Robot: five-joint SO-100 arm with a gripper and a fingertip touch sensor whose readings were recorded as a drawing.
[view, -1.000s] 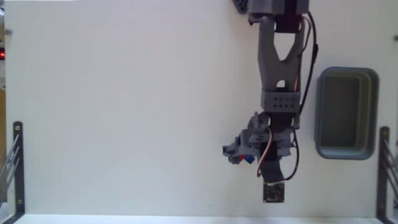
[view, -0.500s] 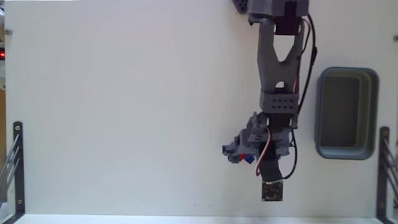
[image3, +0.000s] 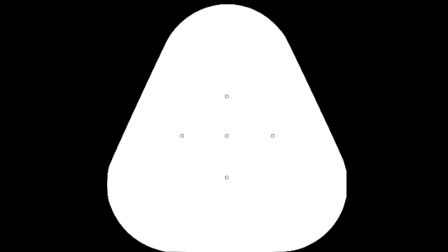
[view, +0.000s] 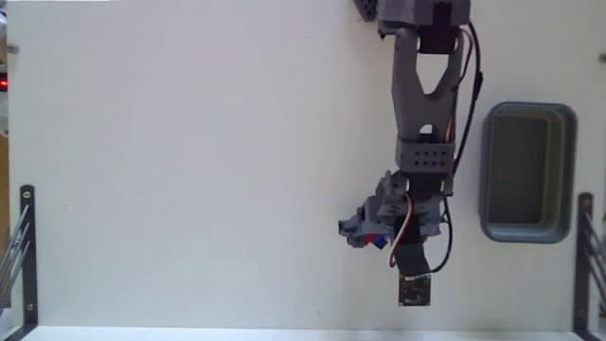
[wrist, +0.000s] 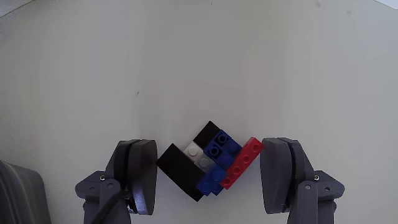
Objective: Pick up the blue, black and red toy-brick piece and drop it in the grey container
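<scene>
The toy-brick piece [wrist: 211, 163], a small cluster of black, blue and red bricks with a white bit, sits between the two fingers of my gripper [wrist: 209, 148] in the wrist view. The left finger touches its black corner and the right finger touches the red brick, so the gripper is shut on it. In the fixed view the piece [view: 371, 241] shows as red and blue specks under the gripper [view: 364, 233], low in the middle right. The grey container [view: 527, 172] stands to the right of the arm, apart from it, with nothing seen inside.
A small dark circuit board [view: 413, 291] hangs from the wrist just below the gripper. Dark metal brackets stand at the left edge [view: 26, 248] and right edge [view: 584, 256] of the white table. A dark object [wrist: 22, 193] fills the wrist view's lower left corner.
The arm and its hanging board shifted very slightly a second ago. Since half a second ago nothing has visibly moved.
</scene>
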